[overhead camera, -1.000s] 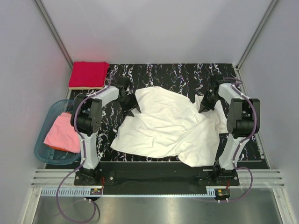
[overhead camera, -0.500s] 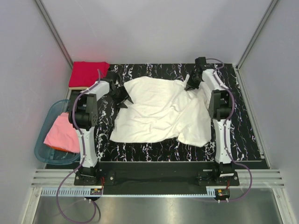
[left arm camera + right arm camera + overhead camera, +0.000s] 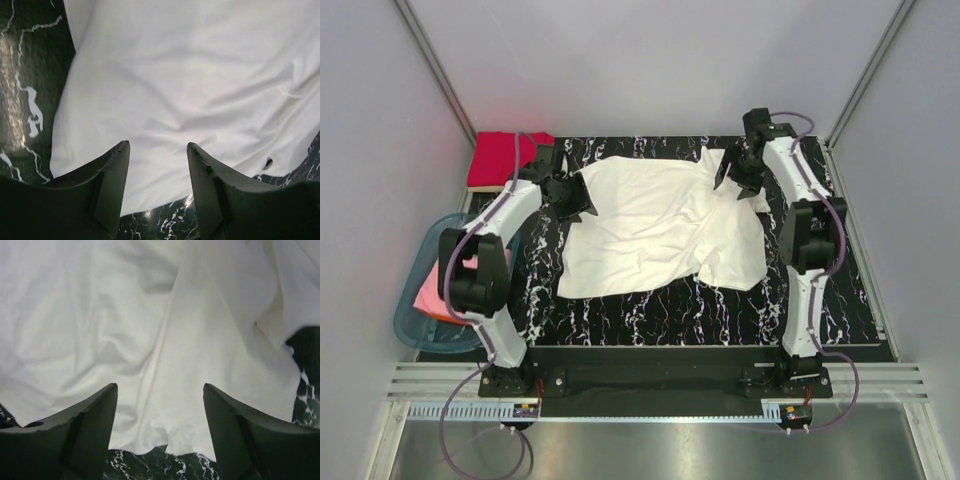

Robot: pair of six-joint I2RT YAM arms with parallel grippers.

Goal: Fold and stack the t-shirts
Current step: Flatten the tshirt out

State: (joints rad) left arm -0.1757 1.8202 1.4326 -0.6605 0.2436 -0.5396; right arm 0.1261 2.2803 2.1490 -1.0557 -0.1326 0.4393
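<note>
White t-shirt (image 3: 660,230): lies spread but creased across the middle of the black white-streaked mat (image 3: 650,315), with its 4 o'clock corner bunched into a fold.
Red t-shirt (image 3: 498,158): folded square, sitting on the mat's 10 o'clock corner.
Pink t-shirt (image 3: 428,292): lies in the teal tub (image 3: 408,325) at 9 o'clock, partly hidden by the left arm.
Left pincer (image 3: 158,145): at the white shirt's 10 o'clock edge, fingers parted, nothing between them.
Right pincer (image 3: 160,386): at the shirt's 1 o'clock edge, spread wide, gripping nothing.
Overhead view alone: shows the whole shirt, plus the red and pink ones.
Wrist views alone: show the empty gaps between the fingers, soft wrinkles, and the hem against the mat.
</note>
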